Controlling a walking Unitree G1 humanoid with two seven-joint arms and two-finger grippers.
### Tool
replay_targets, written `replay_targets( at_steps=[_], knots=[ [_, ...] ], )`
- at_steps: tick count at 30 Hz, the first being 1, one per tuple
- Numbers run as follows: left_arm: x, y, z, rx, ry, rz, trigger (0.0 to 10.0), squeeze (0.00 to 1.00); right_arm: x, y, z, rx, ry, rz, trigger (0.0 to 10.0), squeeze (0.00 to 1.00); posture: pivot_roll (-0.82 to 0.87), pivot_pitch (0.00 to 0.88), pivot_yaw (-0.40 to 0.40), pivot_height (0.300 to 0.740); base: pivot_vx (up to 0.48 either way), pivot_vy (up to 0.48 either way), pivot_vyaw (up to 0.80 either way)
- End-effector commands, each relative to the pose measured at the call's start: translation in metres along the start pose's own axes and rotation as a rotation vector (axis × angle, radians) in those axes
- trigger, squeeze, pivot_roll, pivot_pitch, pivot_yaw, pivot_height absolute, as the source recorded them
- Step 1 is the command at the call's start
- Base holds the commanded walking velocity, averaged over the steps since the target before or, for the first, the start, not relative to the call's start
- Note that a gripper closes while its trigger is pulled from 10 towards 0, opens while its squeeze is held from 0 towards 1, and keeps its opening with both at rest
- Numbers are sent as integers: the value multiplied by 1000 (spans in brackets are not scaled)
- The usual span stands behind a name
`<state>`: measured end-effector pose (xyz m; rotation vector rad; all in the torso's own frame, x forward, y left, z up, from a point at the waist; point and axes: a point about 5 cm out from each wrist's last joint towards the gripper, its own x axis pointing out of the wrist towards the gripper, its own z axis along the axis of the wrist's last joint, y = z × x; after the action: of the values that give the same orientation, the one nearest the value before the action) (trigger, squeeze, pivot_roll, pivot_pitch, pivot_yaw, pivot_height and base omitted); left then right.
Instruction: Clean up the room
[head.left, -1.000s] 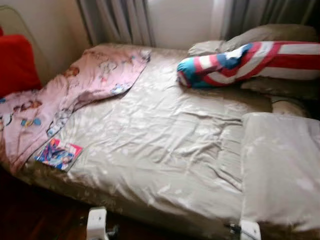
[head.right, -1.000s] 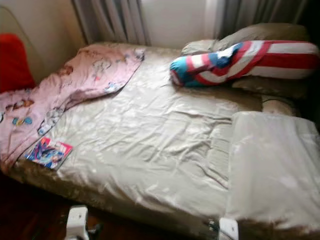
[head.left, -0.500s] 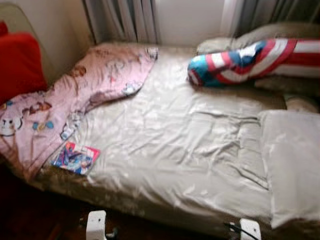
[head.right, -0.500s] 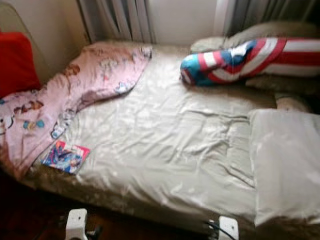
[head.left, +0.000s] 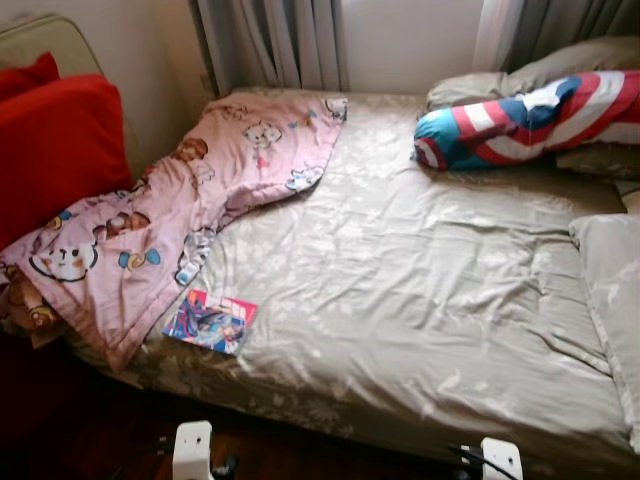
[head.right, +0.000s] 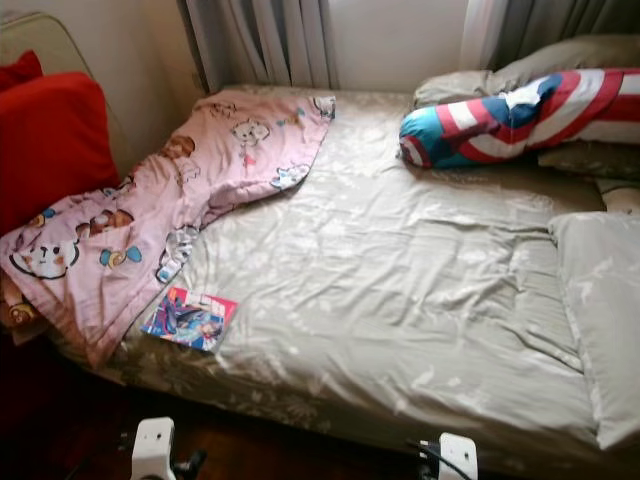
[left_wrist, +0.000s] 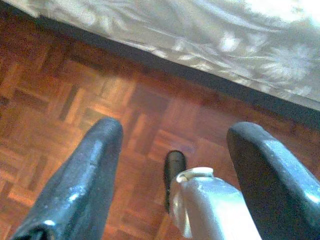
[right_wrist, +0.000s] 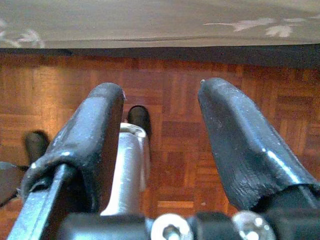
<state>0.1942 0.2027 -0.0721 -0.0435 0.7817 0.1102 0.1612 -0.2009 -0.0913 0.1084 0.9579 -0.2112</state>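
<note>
Bed (head.left: 420, 300): I see a rumpled beige sheet across the mattress.
Pink blanket (head.left: 180, 210): bunched along the bed's left side.
Striped bolster (head.left: 520, 120): against the pillows at the head.
Book (head.left: 210, 322): on the sheet, touching the blanket's edge.
Left tool (left_wrist: 172, 150): released, hanging over parquet.
Right tool (right_wrist: 160, 107): released, likewise.

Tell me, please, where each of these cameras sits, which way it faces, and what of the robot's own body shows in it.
Left eye view: on the head, looking forward and down at the bed with its pink blanket and a book.
Right eye view: the other eye of the head camera, same bed.
Left wrist view: on the left wrist, facing down past the open left gripper at the parquet floor.
Right wrist view: likewise past the open right gripper.
Shared: both wrist views catch the bed's edge and floor.
</note>
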Motion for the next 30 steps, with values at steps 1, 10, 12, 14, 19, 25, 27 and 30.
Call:
replay_targets(
  at_steps=[1,10,12,14,19,25,27,30],
  knots=[
    [-3,7,-10,9,34,14,10000,0,0,7,-4,-6,17,17,10000,0,-57,90,33,740,0,480,0],
    [-3,6,-9,4,32,17,10000,0,0,6,-3,-8,15,16,10000,0,-57,88,31,740,0,480,0],
    [-3,6,-9,4,32,16,10000,0,0,6,-3,-5,13,16,10000,0,-57,86,31,740,0,480,0],
    [-3,6,-9,3,32,17,10000,0,0,6,-3,-8,14,17,10000,0,-57,86,31,740,0,480,0],
    [-3,6,-9,4,32,17,10000,0,0,7,-3,-8,12,19,10000,0,-55,80,31,740,0,480,0],
    [-3,5,-9,2,31,17,10000,0,0,7,-2,-10,10,22,10000,0,-58,71,29,740,0,480,0],
    [-3,5,-9,2,31,16,10000,0,0,6,-2,-12,9,22,10000,0,-59,66,27,740,0,480,0],
    [-3,4,-9,0,31,15,10000,0,0,6,-1,-15,8,22,10000,0,-60,60,22,740,0,480,0]
  ],
)
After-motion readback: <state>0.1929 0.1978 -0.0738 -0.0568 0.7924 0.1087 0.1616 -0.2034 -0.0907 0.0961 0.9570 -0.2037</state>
